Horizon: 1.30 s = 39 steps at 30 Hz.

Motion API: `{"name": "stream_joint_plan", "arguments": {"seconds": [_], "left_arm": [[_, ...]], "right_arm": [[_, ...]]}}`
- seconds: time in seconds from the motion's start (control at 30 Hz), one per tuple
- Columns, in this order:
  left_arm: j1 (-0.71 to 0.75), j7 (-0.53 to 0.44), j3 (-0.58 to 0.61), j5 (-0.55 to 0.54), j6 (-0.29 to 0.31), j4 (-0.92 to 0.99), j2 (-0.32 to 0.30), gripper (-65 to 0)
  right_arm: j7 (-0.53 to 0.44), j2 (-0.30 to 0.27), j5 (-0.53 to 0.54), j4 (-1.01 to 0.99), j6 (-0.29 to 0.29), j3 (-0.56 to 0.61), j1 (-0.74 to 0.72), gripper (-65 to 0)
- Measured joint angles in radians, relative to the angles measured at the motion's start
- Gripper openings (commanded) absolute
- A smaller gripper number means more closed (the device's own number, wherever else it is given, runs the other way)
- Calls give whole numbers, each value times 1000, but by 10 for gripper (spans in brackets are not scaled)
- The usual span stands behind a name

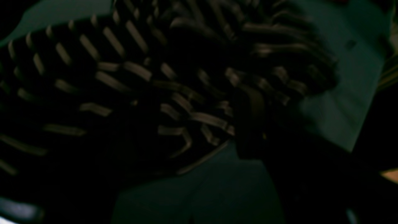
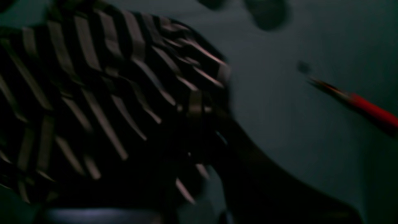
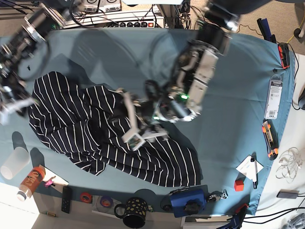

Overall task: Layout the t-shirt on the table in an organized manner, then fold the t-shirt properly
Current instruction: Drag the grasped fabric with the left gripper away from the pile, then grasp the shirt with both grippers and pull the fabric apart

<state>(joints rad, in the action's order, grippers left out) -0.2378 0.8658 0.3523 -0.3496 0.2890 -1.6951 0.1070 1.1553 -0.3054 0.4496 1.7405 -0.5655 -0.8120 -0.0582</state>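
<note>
- Left hand [image 3: 136, 125]: at centre of the base view, its light-coloured fingers [image 3: 129, 110] spread wide and released, lying over the rumpled middle of the t-shirt [image 3: 90, 131] — nothing is gripped between them.
- Right hand [image 3: 14, 100]: at the left edge of the base view, clenched, at the shirt's outer edge; whether cloth is pinched in it cannot be told, since its wrist view is dark and blurred.
- T-shirt: dark with thin white stripes, spread unevenly and creased, running from the left side of the surface [image 3: 238, 95] toward its near middle; folds bunch under the left hand.
- Surface: teal-blue cloth, bare to the right of the shirt.
- Surroundings: a clear cup [image 3: 13, 163] and an orange bottle [image 3: 29, 181] at the near left corner — a dark spotted mug [image 3: 133, 212] at the near edge.
</note>
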Motion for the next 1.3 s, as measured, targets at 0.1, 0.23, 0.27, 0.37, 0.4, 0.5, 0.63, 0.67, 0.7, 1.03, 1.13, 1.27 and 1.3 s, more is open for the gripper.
{"name": "stream_joint_plan", "arguments": {"seconds": [0.1,0.23,0.27,0.37,0.4,0.5,0.63,0.67,0.7,1.03,1.13,1.27,1.3], "left_arm": [[-46,-15,8,-16,-3,68,25,-281],[-111,-15,98,-30,-45,225,25,-281],[-126,-16,132,-32,-42,268,25,-281],[-146,-38,196,-36,-47,354,25,-281],[-148,-34,203,-20,-64,359,25,-281],[-154,-37,203,-3,-95,358,25,-281],[-153,-7,163,5,-87,340,25,-281],[-153,20,136,27,-87,329,25,-281],[-153,43,99,43,-87,318,25,-281],[-153,241,-407,34,40,236,26,-281],[-136,240,-463,-77,46,235,11,-281],[-120,245,-479,-98,51,236,-32,-281],[-120,245,-483,-104,48,236,-38,-281]], "right_arm": [[0,-32,11,0,-4,-20,58,-470],[24,-48,4,0,-3,-25,111,-468],[30,-45,7,0,-3,-25,112,-468],[41,-46,27,0,-3,-24,111,-468],[41,-46,52,0,-2,-24,111,-468],[41,-46,194,0,-11,-19,111,-468],[42,-46,300,0,-76,51,111,-468],[41,-47,312,0,-80,88,108,-468],[25,-47,312,0,-84,129,102,-468],[-55,-51,122,0,-86,573,-28,-468],[-57,-52,36,1,-61,639,-72,-468],[-69,-60,-36,0,-5,716,-95,-468],[-72,-60,-51,0,4,741,-95,-468]]}}
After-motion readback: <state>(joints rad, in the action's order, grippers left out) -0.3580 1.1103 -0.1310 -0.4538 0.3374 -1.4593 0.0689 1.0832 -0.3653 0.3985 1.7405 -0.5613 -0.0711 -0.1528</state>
